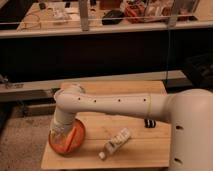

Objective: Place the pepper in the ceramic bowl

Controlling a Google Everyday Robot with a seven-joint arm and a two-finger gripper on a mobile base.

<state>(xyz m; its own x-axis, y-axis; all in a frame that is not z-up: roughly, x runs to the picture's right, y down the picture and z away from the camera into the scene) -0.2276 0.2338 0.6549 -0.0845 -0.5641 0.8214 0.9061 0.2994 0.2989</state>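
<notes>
- Gripper (62, 134) – low at the table's (145, 152) front-left corner, down inside the ceramic bowl (56, 148), wrist pointing straight down.
- Grip state: cannot tell – how far open, or whether it has hold of anything.
- Pepper (76, 136) – a pale orange streak slanting along the bowl's right inner side, just beside the gripper; contact unclear.
- White bottle (116, 144) lies on its side to the right of the bowl, apart from it.
</notes>
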